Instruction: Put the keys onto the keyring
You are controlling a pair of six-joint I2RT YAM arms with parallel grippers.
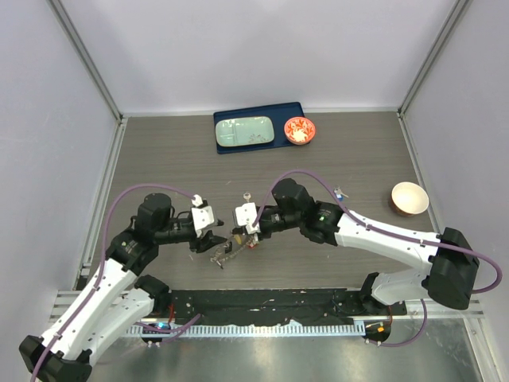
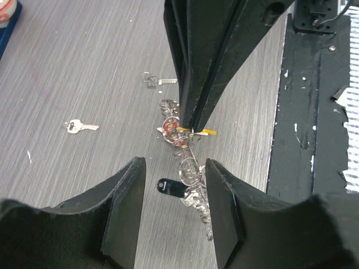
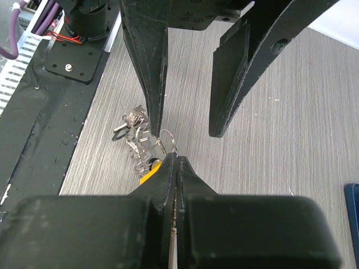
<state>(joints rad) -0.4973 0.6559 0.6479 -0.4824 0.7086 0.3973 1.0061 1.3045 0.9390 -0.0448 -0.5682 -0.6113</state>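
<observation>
Right gripper (image 3: 175, 161) clenched, tips pinching the yellow-headed metal key (image 3: 150, 171) at the thin metal keyring fringed with silver keys (image 2: 188, 168). Left gripper (image 2: 174, 165) released, fingers spread just above the ring's black tag (image 2: 171, 188). Ring hangs above grey wood-grain table (image 2: 84, 56), close to near edge, mid-width. One plain silver key (image 2: 78, 126) lies apart, toward far edge.
</observation>
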